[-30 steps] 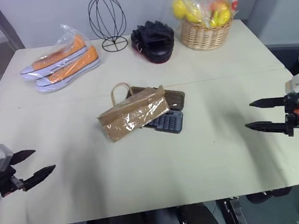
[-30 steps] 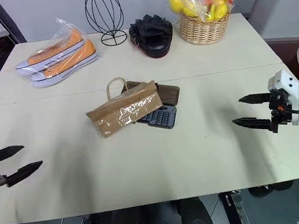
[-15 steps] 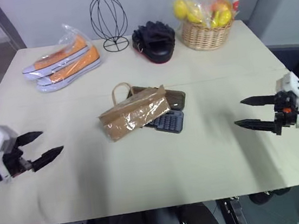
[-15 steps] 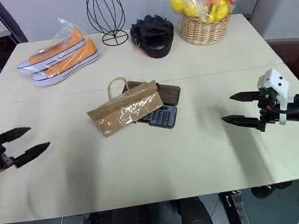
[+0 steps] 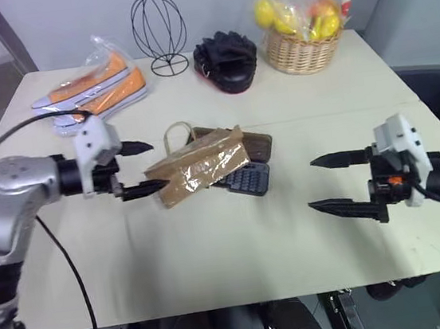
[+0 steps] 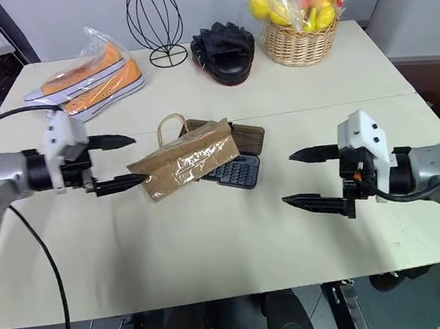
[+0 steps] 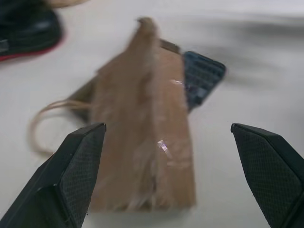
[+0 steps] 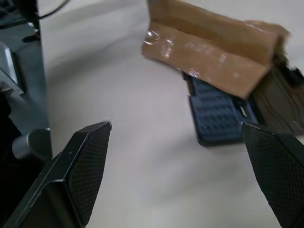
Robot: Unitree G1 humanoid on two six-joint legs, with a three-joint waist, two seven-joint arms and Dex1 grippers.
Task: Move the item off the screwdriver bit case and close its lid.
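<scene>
two grippers, both spread wide & empty. left gripper (image 5: 142, 168) sits at the end of the paper bag (image 5: 196, 167), which lies across the open bit case (image 5: 246, 179) mid-table (image 5: 239, 250). right gripper (image 5: 331, 184) is well apart. step: reaching for bag. next: pinch bag, lift clear, then fold lid (image 5: 256, 145) over.

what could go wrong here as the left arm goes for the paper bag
The paper bag lies across the open bit case, so dragging it may shift the case or snag its lid. The open left end effector is at the bag's end, beside the looped handle, and might catch that instead.
</scene>
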